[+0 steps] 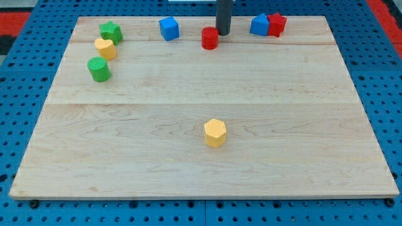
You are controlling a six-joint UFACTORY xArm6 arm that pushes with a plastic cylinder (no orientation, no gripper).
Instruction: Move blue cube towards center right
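- The blue cube (169, 28) sits near the board's (201, 176) top edge, left of centre, far from the centre right, so I judge the push as not yet begun.
- My tip (223, 32) rests near the top edge, just right of the red cylinder (210, 37), which lies between it and the blue cube; it touches no block as far as I can tell.
- There is no gripper: only a rod, grasping nothing.
- Left to do: get round to the cube's left side and push it right and down the view.
- A second blue block (260, 24) touches a red block (276, 24) at top right; their shapes are hard to make out.
- The rod's upper part is cut off by the view's top.
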